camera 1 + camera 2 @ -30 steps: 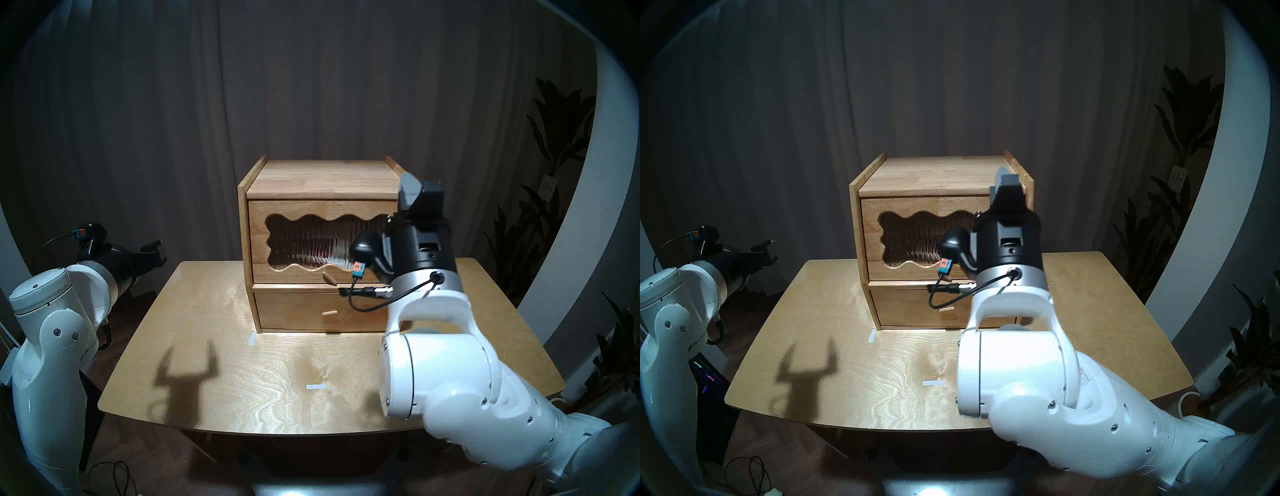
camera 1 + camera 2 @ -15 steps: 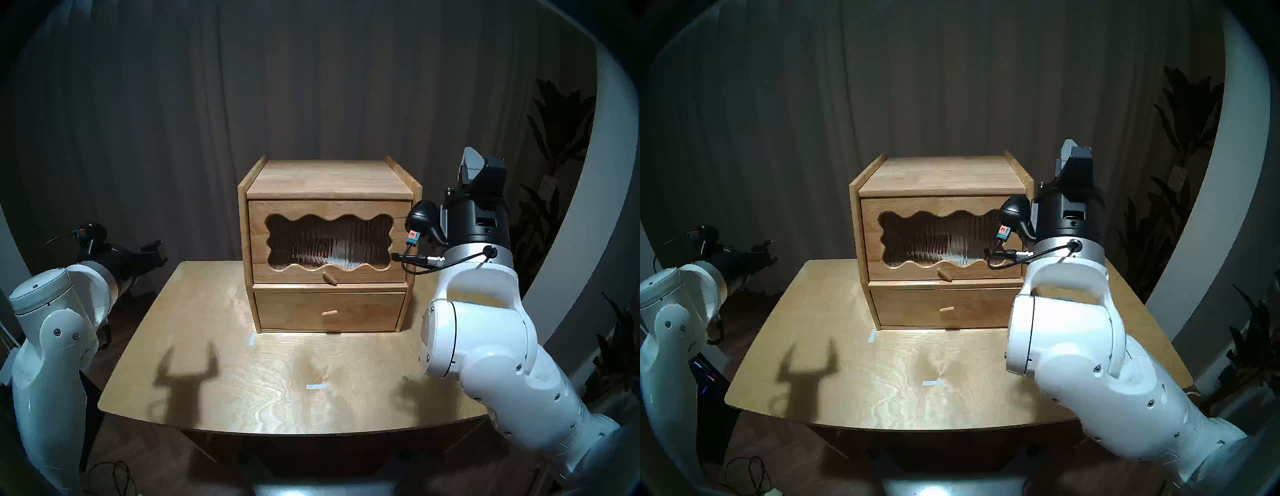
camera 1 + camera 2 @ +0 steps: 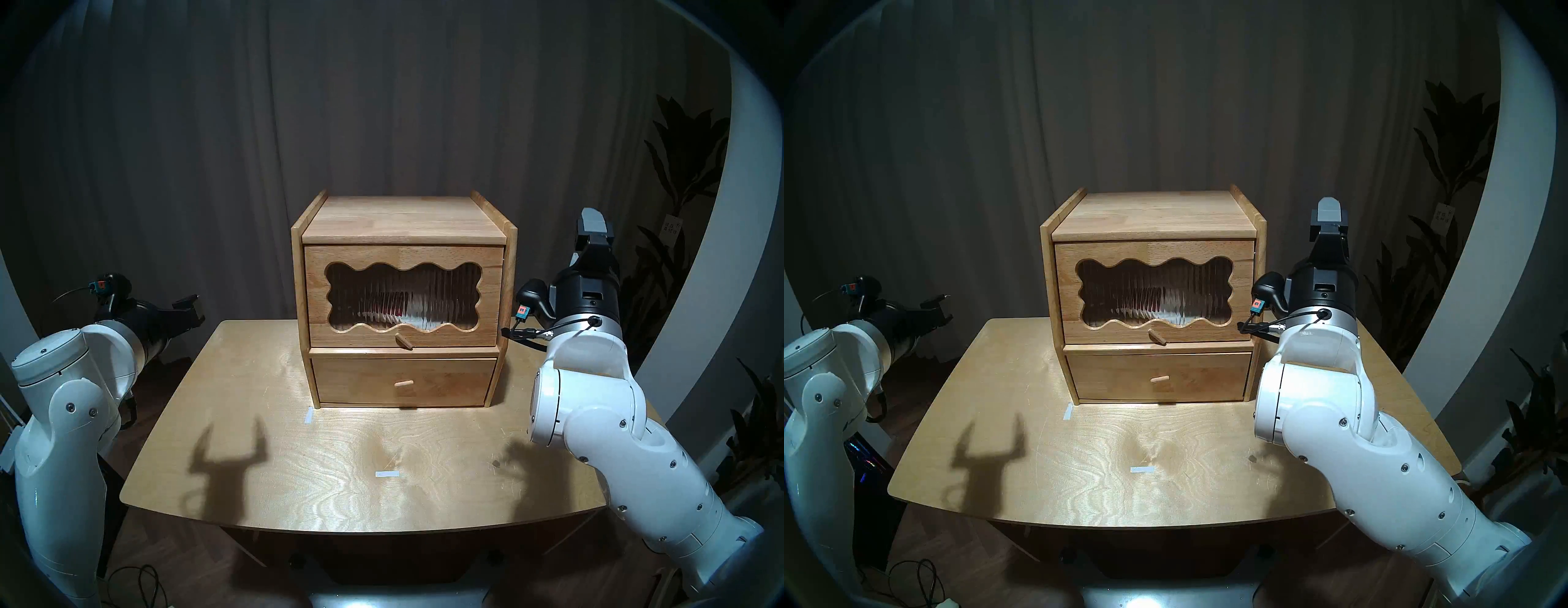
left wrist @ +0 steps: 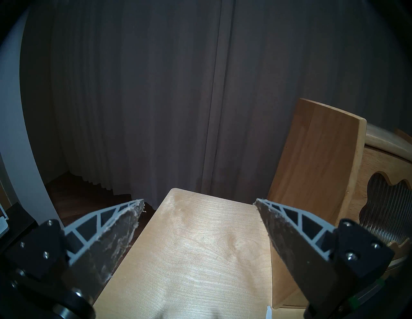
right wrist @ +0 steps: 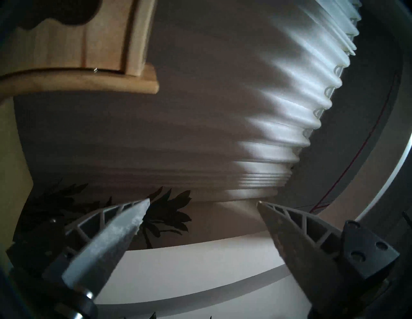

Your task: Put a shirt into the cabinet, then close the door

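The wooden table (image 3: pixel 263 446) carries the cabinet (image 3: pixel 399 220) near its far edge, in front of a dark curtain (image 3: pixel 382 106). The cabinet is a light-brown box with raised side rails and one bottom drawer (image 3: pixel 403 382) that is pushed in. The door (image 3: pixel 403 254) with the wavy ribbed window is closed flat against the front, and its peg knob (image 3: pixel 404 341) sticks out at the lower edge. Behind the ribbed window the shirt (image 3: pixel 403 312) lies on the floor of the upper compartment; it shows only as blurred white and dark-red stripes.

The right gripper (image 5: pixel 201 203) is raised beside the right side of the cabinet, apart from it, pointing upward; its fingers are spread and hold nothing. The left gripper (image 4: pixel 199 203) hangs beside the left edge of the table, well apart from the cabinet, with jaws wide and empty.
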